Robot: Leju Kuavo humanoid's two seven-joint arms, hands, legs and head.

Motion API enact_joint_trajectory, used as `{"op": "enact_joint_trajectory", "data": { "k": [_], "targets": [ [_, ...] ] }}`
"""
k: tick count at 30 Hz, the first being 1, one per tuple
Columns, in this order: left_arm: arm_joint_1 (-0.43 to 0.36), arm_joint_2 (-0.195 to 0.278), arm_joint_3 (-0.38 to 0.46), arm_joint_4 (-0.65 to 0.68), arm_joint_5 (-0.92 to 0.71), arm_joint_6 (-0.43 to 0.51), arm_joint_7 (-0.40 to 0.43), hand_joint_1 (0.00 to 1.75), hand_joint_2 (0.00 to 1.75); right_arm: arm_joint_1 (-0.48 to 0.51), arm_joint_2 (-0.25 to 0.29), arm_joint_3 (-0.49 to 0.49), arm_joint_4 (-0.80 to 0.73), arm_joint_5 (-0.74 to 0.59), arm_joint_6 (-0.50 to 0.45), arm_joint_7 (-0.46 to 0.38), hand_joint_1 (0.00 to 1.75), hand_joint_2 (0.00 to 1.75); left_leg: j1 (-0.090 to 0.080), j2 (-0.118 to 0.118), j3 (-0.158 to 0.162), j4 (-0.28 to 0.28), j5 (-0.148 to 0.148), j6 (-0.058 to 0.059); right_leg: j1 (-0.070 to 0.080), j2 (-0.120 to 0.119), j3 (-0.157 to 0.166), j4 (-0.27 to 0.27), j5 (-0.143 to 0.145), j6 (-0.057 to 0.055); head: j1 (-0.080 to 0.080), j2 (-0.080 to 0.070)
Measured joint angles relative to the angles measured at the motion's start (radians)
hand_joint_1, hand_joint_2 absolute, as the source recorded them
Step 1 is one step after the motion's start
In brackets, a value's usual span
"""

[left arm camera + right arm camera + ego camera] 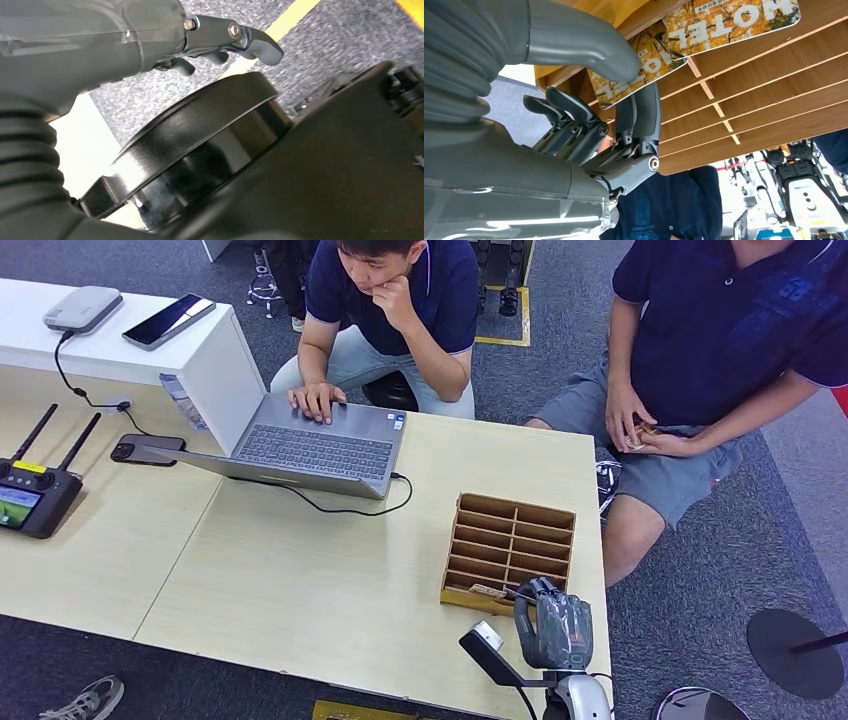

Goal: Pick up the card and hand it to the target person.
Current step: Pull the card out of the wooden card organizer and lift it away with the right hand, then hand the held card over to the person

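The card [636, 65], printed with autumn leaves and the word HOTEL, is pinched between the thumb and a finger of the right hand [589, 125] at the near edge of the wooden rack [510, 545] on the desk [300, 580]. A second card [734, 20] lies in the rack. The left hand [220, 40] hangs over the floor, fingers curled in on nothing.

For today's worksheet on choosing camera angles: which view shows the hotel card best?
The right wrist view: the card fills the frame's top, its autumn print and lettering legible, pinched between the right hand's thumb and fingers at the wooden rack. The head view shows just a pale sliver at the rack's near edge. The left wrist view faces the floor.
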Motion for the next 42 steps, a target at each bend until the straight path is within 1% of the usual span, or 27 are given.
{"op": "enact_joint_trajectory", "data": {
  "k": [5, 9, 12, 16, 21, 24, 27, 34, 36, 37, 38, 40, 41, 42],
  "targets": [
    [0.000, 0.000, 0.000, 0.000, 0.004, 0.002, -0.008, 0.00, 1.75, 0.006, 0.002, -0.018, -0.013, -0.065, -0.001, -0.051, 1.75, 1.75, 0.000, 0.000, 0.000, 0.000, 0.000, 0.000, 0.000, 0.000, 0.000, 0.000, 0.000, 0.000, 0.000, 0.000],
    [-0.007, 0.001, 0.000, 0.000, 0.001, -0.003, -0.008, 0.00, 1.75, 0.008, 0.003, -0.052, -0.085, -0.148, -0.002, -0.085, 1.75, 1.75, 0.000, 0.000, 0.000, 0.000, 0.000, 0.000, 0.000, 0.000, 0.000, 0.000, 0.000, 0.000, 0.000, 0.000],
    [-0.014, 0.002, 0.000, 0.000, -0.005, -0.008, -0.009, 0.00, 1.75, -0.006, -0.008, -0.067, -0.185, -0.181, -0.003, -0.039, 1.75, 1.75, 0.000, 0.000, 0.000, 0.000, 0.000, 0.000, 0.000, 0.000, 0.000, 0.000, 0.001, 0.000, 0.000, 0.000],
    [-0.024, 0.002, 0.001, 0.000, -0.014, -0.011, -0.014, 0.00, 1.75, -0.061, -0.048, -0.075, -0.352, -0.203, -0.004, 0.031, 1.75, 1.75, 0.000, 0.000, 0.000, 0.000, 0.001, 0.000, 0.000, 0.000, 0.001, 0.000, 0.001, 0.000, 0.000, 0.000],
    [-0.027, 0.002, 0.000, 0.000, -0.021, -0.012, -0.016, 0.00, 1.75, -0.140, -0.099, -0.076, -0.560, -0.281, -0.005, 0.065, 1.75, 1.75, 0.000, 0.000, 0.000, 0.000, 0.001, 0.000, 0.000, 0.000, 0.000, 0.000, 0.001, 0.000, 0.000, 0.000],
    [-0.028, 0.002, 0.000, 0.000, -0.029, -0.015, -0.013, 0.00, 1.75, -0.185, -0.123, -0.077, -0.652, -0.358, -0.005, 0.071, 1.75, 1.75, 0.000, 0.000, 0.000, 0.000, 0.001, 0.000, 0.000, 0.000, 0.000, 0.000, 0.001, 0.000, 0.000, 0.000],
    [-0.030, 0.002, 0.000, 0.000, -0.033, -0.020, -0.009, 0.00, 1.75, -0.226, -0.137, -0.075, -0.710, -0.427, -0.003, 0.065, 1.75, 1.75, 0.000, 0.000, 0.000, 0.000, 0.001, 0.000, 0.000, 0.000, 0.001, 0.000, 0.001, 0.000, 0.000, 0.000],
    [-0.035, -0.001, 0.000, 0.000, -0.050, -0.025, -0.001, 0.00, 1.75, -0.269, -0.139, -0.070, -0.719, -0.520, 0.003, -0.001, 1.75, 1.75, 0.000, -0.001, -0.001, 0.000, 0.001, 0.000, 0.000, -0.001, 0.001, 0.000, 0.001, 0.000, 0.000, 0.000],
    [-0.036, -0.002, 0.000, 0.000, -0.062, -0.022, -0.002, 0.00, 1.75, -0.272, -0.138, -0.066, -0.712, -0.531, 0.003, -0.021, 1.30, 1.75, 0.000, -0.001, -0.001, 0.000, 0.001, 0.000, 0.000, -0.001, 0.001, 0.000, 0.001, 0.000, 0.000, 0.000],
    [-0.036, -0.003, 0.000, 0.000, -0.065, -0.018, -0.002, 0.00, 1.75, -0.273, -0.136, -0.063, -0.707, -0.534, 0.003, -0.028, 0.86, 1.75, 0.000, -0.001, -0.001, 0.000, 0.001, 0.000, 0.000, -0.001, 0.001, 0.000, 0.001, 0.000, 0.000, 0.000],
    [-0.037, -0.003, 0.000, 0.000, -0.067, -0.014, -0.002, 0.00, 1.31, -0.273, -0.135, -0.059, -0.702, -0.538, 0.003, -0.033, 0.43, 1.75, 0.000, -0.001, -0.001, 0.000, 0.001, 0.000, 0.000, -0.001, 0.001, 0.000, 0.001, 0.000, 0.000, 0.000],
    [-0.034, -0.003, 0.000, 0.000, -0.066, -0.007, -0.004, 0.00, 0.44, -0.273, -0.132, -0.053, -0.690, -0.547, 0.004, -0.036, 0.00, 1.75, 0.000, -0.001, -0.001, 0.000, 0.001, 0.000, 0.000, -0.001, 0.001, 0.000, 0.001, 0.000, 0.000, 0.000],
    [-0.032, -0.003, 0.000, 0.000, -0.065, -0.005, -0.006, 0.00, 0.00, -0.272, -0.132, -0.050, -0.684, -0.552, 0.004, -0.035, 0.00, 1.75, 0.000, -0.001, -0.001, 0.000, 0.001, 0.000, 0.000, -0.001, 0.000, 0.000, 0.001, 0.000, 0.000, 0.000],
    [-0.028, -0.003, 0.000, 0.000, -0.064, -0.004, -0.007, 0.00, 0.00, -0.272, -0.131, -0.047, -0.679, -0.557, 0.004, -0.035, 0.00, 1.75, 0.000, -0.001, -0.001, 0.000, 0.001, 0.000, 0.000, -0.001, 0.000, 0.000, 0.001, 0.000, 0.000, 0.000]
  ]
}}
